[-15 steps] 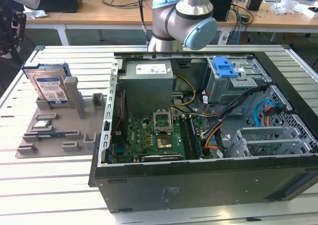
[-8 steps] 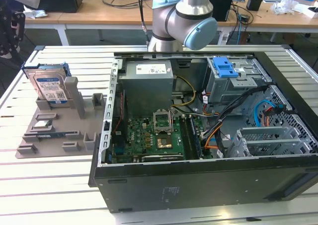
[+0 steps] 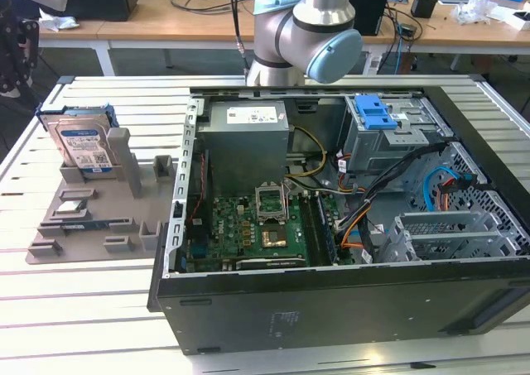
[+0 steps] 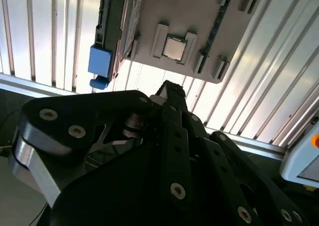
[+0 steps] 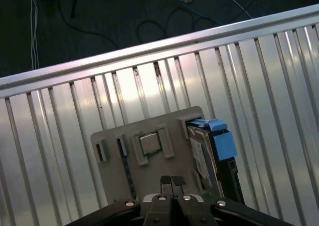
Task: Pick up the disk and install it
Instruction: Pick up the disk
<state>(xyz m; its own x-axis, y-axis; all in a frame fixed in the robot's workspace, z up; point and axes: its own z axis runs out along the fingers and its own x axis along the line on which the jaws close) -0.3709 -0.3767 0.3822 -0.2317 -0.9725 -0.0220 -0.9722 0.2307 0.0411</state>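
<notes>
Looking across the slatted metal table point(image 3: 91, 309), bare slats run on every side of the grey parts tray point(image 5: 112, 181). In the first wrist view the table's raised edge rail point(image 5: 149, 54) lies well beyond the tray, with dark floor past it. The open computer case point(image 3: 331, 309) stands just beside the tray, on the exterior view's right of it, so the gap between them is narrow. The arm point(image 3: 308, 27) rises behind the case. The gripper point(image 5: 172, 181) hangs over the tray (fingertips pressed flat together, nothing between them), clear of everything below.

Now the disk point(image 3: 83, 139): silver metal body, white-and-blue label facing out, bright blue rails along its edges. It stands upright on edge in a slot at the tray's back corner, toward the exterior view's left, touched by nothing but the tray. In both wrist views it reads edge-on, a blue rail end jutting out.

Tray contents: the disk, a long thin memory stick in a slot, plus a square processor chip point(image 5: 149, 143) lying flat in its own recess, apart from the disk. Inside the case: a green motherboard point(image 3: 240, 226) on the floor, a grey metal box point(image 3: 246, 139) with a white sticker beyond it, a blue latch point(image 3: 374, 110) atop the drive cage point(image 3: 389, 143), and blue and orange cables point(image 3: 352, 226) strung between.
</notes>
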